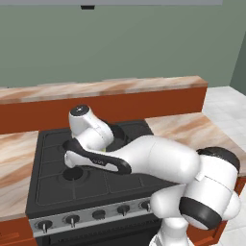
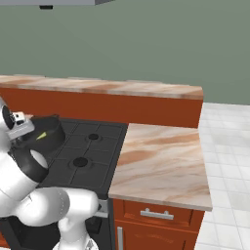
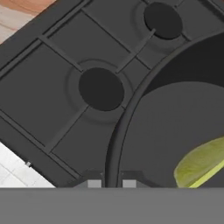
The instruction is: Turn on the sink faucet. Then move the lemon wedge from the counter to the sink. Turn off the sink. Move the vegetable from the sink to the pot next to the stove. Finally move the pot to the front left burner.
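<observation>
Black stove (image 1: 53, 178) grates are below the raised pot (image 2: 46, 134) holding the lemon wedge (image 3: 201, 164), the gripper (image 3: 111, 183) clamping its rim, so only final placement is remaining.

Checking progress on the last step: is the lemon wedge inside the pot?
Yes, the hand view shows the yellow-green lemon wedge lying on the pot's dark floor.

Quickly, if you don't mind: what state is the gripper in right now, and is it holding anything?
Gripper: closed on the rim of the dark pot, which is held above the stove with the lemon wedge inside.
</observation>
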Tool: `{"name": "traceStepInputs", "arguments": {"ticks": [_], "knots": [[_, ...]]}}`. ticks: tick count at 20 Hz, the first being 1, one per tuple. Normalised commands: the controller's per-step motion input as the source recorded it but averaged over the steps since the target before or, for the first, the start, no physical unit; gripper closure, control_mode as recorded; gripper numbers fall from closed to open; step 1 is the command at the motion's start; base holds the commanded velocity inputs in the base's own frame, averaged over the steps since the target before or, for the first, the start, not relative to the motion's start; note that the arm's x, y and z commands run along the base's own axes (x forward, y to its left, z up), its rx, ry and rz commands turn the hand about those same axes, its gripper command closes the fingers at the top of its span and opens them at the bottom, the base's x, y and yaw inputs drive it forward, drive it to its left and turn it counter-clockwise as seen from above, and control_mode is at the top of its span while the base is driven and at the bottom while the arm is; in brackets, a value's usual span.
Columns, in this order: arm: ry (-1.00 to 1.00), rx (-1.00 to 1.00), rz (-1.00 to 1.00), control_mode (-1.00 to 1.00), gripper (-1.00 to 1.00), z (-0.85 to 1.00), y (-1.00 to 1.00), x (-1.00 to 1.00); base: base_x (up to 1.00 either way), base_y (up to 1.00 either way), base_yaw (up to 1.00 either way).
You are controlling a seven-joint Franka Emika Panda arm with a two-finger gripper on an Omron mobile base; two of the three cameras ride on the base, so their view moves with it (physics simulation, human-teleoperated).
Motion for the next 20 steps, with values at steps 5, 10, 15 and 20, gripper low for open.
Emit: {"name": "traceStepInputs", "arguments": {"ticks": [5,10,15,20], "knots": [[0.04,-0.03,0.25,-1.00,1.00,0.00,0.94,-0.30,0.00,0.00,0.00],[0.00,0.00,0.16,-1.00,1.00,-0.09,0.42,-0.05,0.00,0.00,0.00],[0.00,-0.03,0.01,-1.00,1.00,-0.48,0.01,0.00,0.00,0.00,0.00],[0.00,-0.01,0.00,-1.00,1.00,-0.56,0.00,0.00,0.00,0.00,0.00]]}}
